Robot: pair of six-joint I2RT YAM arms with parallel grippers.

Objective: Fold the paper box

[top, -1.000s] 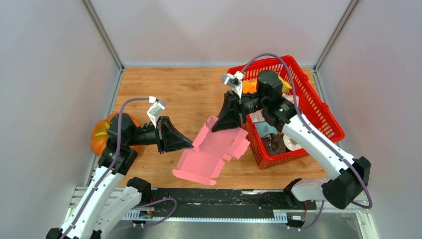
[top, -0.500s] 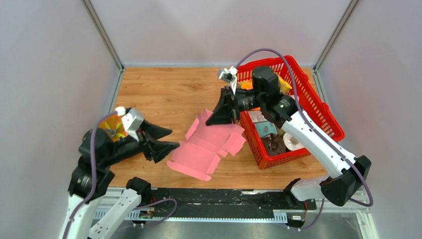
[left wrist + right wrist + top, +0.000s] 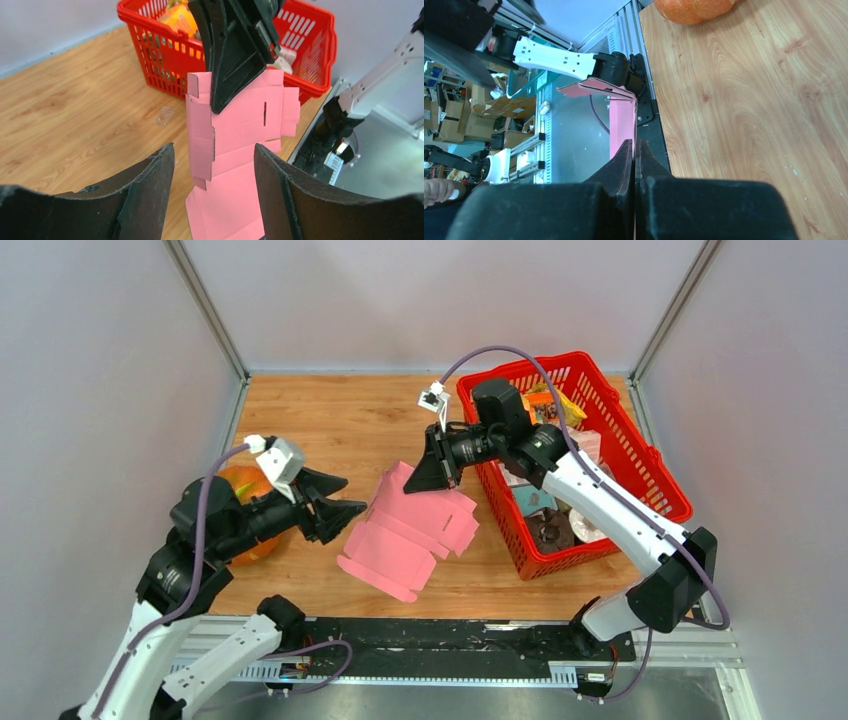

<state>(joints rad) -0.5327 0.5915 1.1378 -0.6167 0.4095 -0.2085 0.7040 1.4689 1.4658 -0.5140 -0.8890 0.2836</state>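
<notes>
The paper box (image 3: 405,530) is a flat pink die-cut sheet with flaps, hanging tilted above the table. My right gripper (image 3: 432,482) is shut on its upper edge. In the right wrist view the sheet (image 3: 621,125) runs edge-on out of the closed right gripper (image 3: 633,143). My left gripper (image 3: 350,496) is open just left of the sheet and not touching it. In the left wrist view the sheet (image 3: 235,150) shows between the spread left gripper (image 3: 214,147), with the right gripper (image 3: 220,105) pinching it from above.
A red basket (image 3: 680,508) full of groceries stands to the right, close behind the right arm, and shows again (image 3: 150,35) beyond the sheet. An orange pumpkin (image 3: 240,482) sits at the left, partly behind the left arm. The table's front rail (image 3: 450,640) runs below the sheet.
My left gripper has opened, let go of the sheet's left edge and drawn back left. The right gripper has carried the sheet a little to the left.
</notes>
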